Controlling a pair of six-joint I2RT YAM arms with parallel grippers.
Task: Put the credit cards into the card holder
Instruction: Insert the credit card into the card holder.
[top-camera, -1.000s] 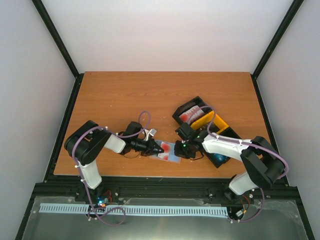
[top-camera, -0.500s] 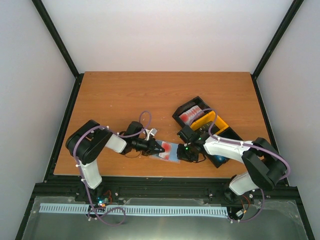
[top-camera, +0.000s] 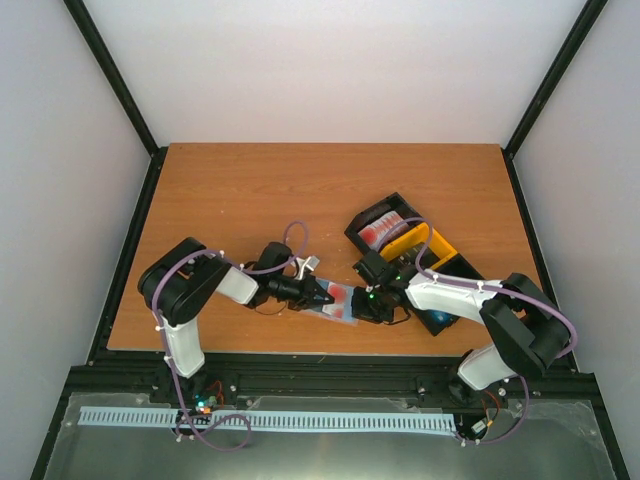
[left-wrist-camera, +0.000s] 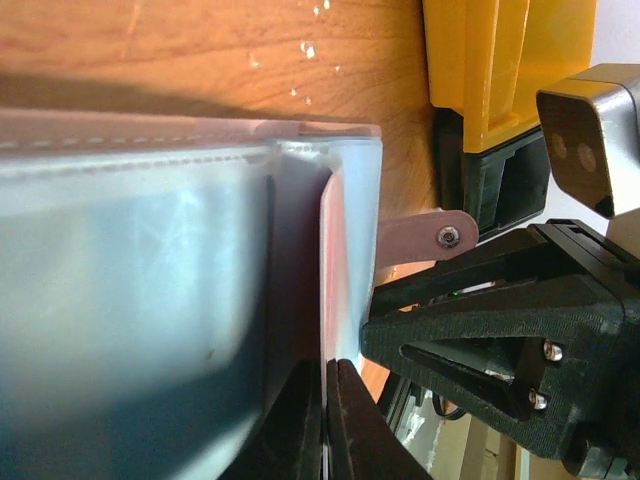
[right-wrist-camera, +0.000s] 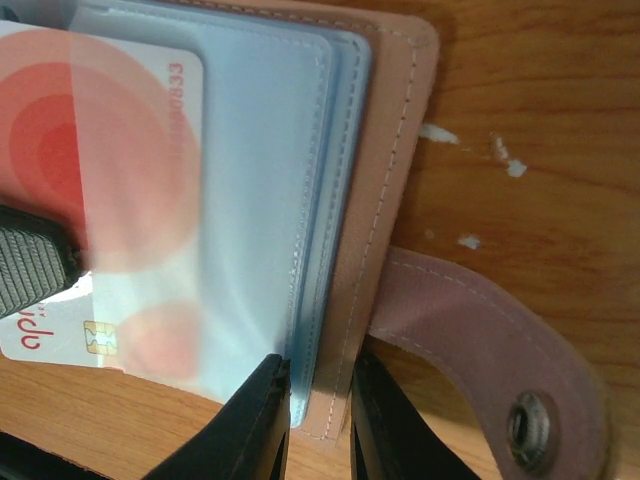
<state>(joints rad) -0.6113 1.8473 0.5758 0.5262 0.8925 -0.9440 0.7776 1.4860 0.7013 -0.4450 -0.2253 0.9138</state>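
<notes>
The card holder (top-camera: 342, 303) lies open near the table's front edge, tan outside with pale see-through pockets (right-wrist-camera: 265, 170). A red credit card (right-wrist-camera: 95, 170) sits partly under a clear pocket, its chip end sticking out. My left gripper (top-camera: 322, 293) is shut on that card's thin edge (left-wrist-camera: 326, 300), the jaws pressed together around it (left-wrist-camera: 325, 410). My right gripper (right-wrist-camera: 320, 420) is shut on the holder's corner, one finger on the pockets and the other on the tan cover (right-wrist-camera: 375, 250). More red cards (top-camera: 380, 231) lie in the tray.
A black-and-yellow compartment tray (top-camera: 412, 250) stands just right of the holder, behind my right arm, its yellow wall (left-wrist-camera: 505, 60) close by. The holder's strap with a snap (right-wrist-camera: 490, 360) lies on the wood to the right. The table's front edge is close below both grippers.
My left gripper has moved right with the red card, sliding it further into the holder. The right gripper stays on the holder's edge, barely shifted.
</notes>
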